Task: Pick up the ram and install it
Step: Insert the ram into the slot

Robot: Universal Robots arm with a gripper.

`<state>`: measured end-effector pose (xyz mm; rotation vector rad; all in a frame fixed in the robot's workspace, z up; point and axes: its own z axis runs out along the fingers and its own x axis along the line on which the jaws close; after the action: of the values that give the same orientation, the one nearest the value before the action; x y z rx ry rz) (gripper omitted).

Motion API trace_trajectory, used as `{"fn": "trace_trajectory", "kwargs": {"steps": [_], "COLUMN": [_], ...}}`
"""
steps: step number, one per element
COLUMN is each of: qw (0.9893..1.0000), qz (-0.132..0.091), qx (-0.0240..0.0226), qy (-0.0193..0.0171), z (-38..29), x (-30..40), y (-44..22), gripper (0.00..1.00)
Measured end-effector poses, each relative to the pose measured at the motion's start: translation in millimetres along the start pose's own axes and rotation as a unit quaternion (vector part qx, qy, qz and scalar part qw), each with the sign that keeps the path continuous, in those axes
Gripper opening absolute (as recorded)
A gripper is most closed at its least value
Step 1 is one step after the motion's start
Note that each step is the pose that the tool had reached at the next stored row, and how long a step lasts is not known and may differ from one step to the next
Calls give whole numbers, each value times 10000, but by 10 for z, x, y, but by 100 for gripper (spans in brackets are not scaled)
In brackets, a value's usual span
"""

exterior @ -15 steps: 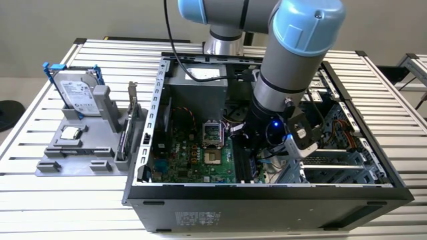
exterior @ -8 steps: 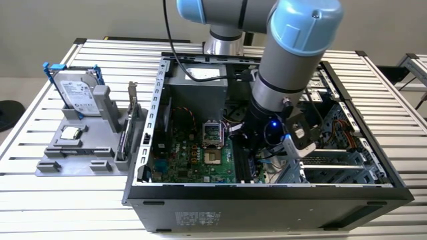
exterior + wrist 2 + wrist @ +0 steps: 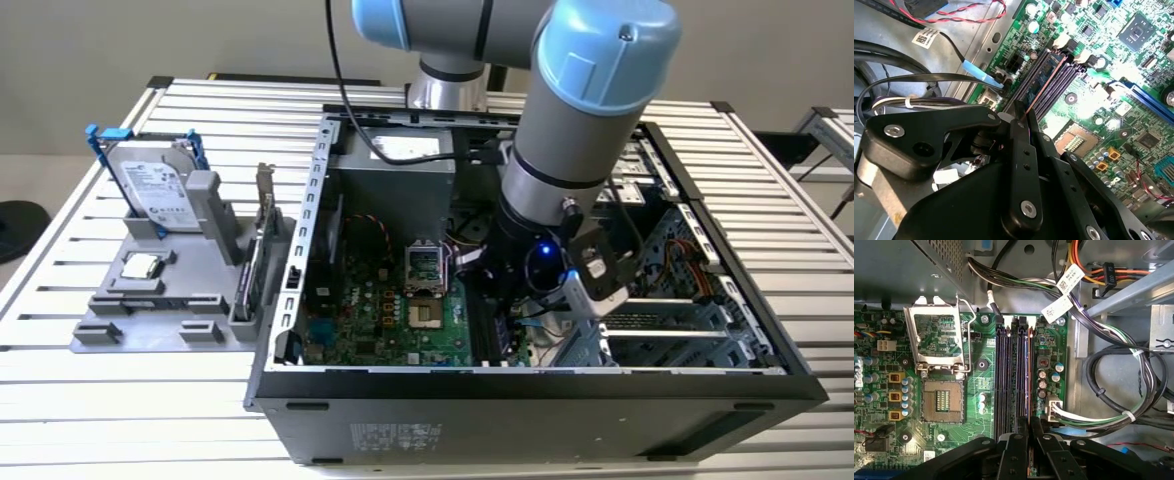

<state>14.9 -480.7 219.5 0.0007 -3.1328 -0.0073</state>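
Observation:
The ram (image 3: 1027, 375) is a long dark stick seen edge-on, standing upright and lined up along the dark memory slots (image 3: 1004, 380) of the green motherboard. My gripper (image 3: 1029, 436) is shut on the middle of it, one black finger on each flat side. In the second wrist view the ram (image 3: 1041, 82) runs from the gripper (image 3: 1029, 122) out over the slots (image 3: 1066, 80); I cannot tell whether it is seated in one. In the exterior view the gripper (image 3: 505, 308) is low inside the open computer case (image 3: 534, 385), at the motherboard's edge on that view's right.
An open processor socket (image 3: 939, 347) lies beside the slots. Cable bundles (image 3: 1114, 385) crowd the other side. Outside the case, on the exterior view's left, a grey fixture (image 3: 114, 325) holds a hard drive with blue brackets (image 3: 154, 185) and a small silver chip (image 3: 140, 265).

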Motion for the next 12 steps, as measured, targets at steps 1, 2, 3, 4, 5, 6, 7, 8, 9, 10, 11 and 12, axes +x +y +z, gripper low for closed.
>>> {"fn": "trace_trajectory", "kwargs": {"steps": [1, 2, 3, 4, 5, 6, 7, 8, 9, 10, 11, 12], "qw": [10000, 10000, 10000, 10000, 10000, 10000, 10000, 10000, 10000, 10000, 10000, 10000], "qz": [0, 0, 0, 0, 1, 0, 0, 1, 1, 1, 1, 1], "qx": [-1, 1, 0, 0, 0, 1, 1, 1, 1, 1, 0, 0], "qy": [0, 1, 0, 0, 0, 0, 0, 0, 0, 0, 0, 0], "z": [9, 18, 28, 36, 40, 40, 40, 40, 40, 41, 41, 41], "x": [0, 0, 0, 0, 0, 0, 0, 0, 0, 0, 0, 0], "y": [0, -1, 0, 0, -1, -1, -1, -1, -1, -1, 0, 0], "gripper": [0, 0, 0, 0, 0, 0, 0, 0, 0, 0, 0, 100]}}
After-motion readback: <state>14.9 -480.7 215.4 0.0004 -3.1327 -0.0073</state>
